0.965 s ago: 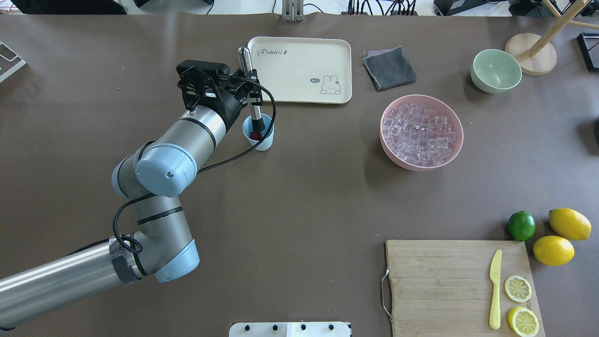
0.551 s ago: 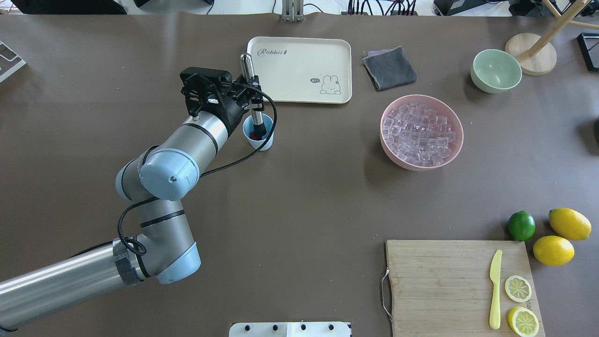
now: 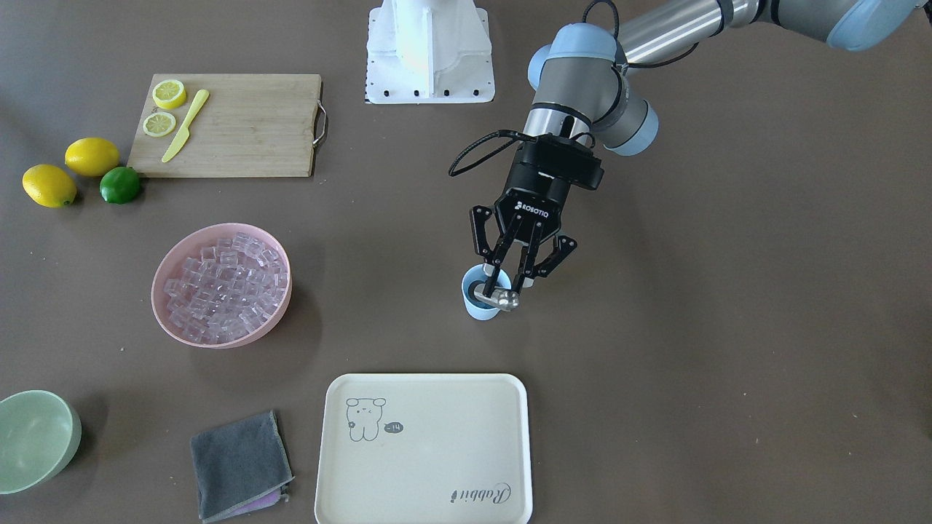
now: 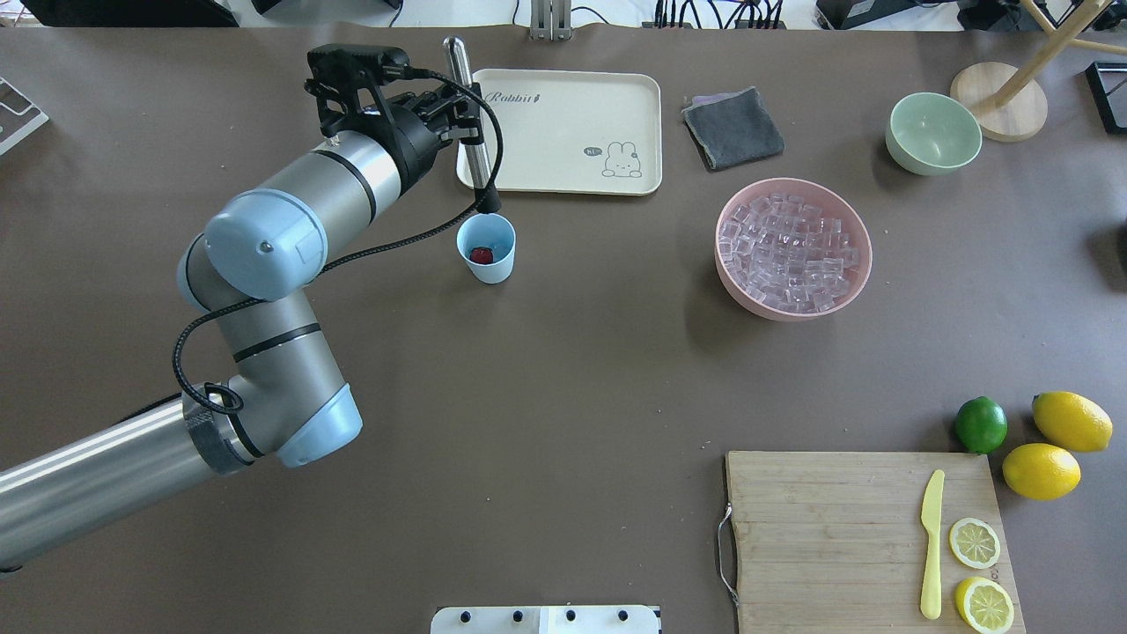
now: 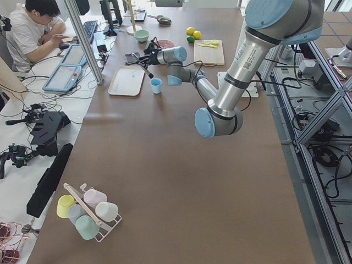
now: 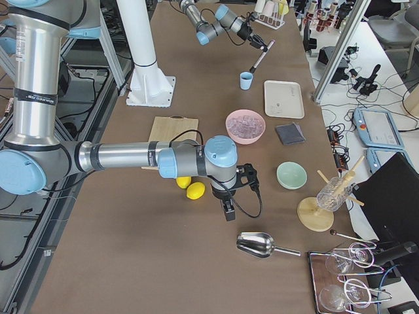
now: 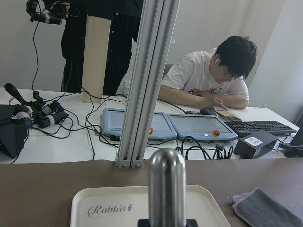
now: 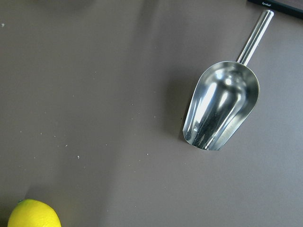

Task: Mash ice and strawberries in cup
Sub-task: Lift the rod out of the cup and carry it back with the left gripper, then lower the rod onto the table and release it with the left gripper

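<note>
The left gripper (image 3: 506, 286) has its jaws clamped on the shaft of a steel muddler (image 4: 477, 172). The muddler is tilted, and its black tip hangs just over the far rim of the light-blue cup (image 4: 493, 271), clear of what is inside. The right gripper (image 6: 228, 210) hangs well above the worktop (image 4: 572, 396) near a steel scoop (image 8: 222, 106). I cannot tell how its jaws stand.

The cup stands upright just in front of the cream tray (image 4: 563, 123) with one red strawberry (image 4: 481, 255) at its bottom. I cannot tell whether any ice is in the cup. The ice (image 4: 788, 251) fills the pink bowl (image 4: 792, 310), well apart to the right. Beyond that bowl stands a pale green bowl (image 4: 933, 132).

A folded grey cloth (image 4: 732, 128) lies between the tray and the green bowl. Near the front right, a wooden cutting board (image 4: 828, 537) carries a yellow knife (image 4: 931, 541) and two lemon halves (image 4: 974, 542). A lime (image 4: 981, 424) and two lemons (image 4: 1071, 421) lie just beside the board.
</note>
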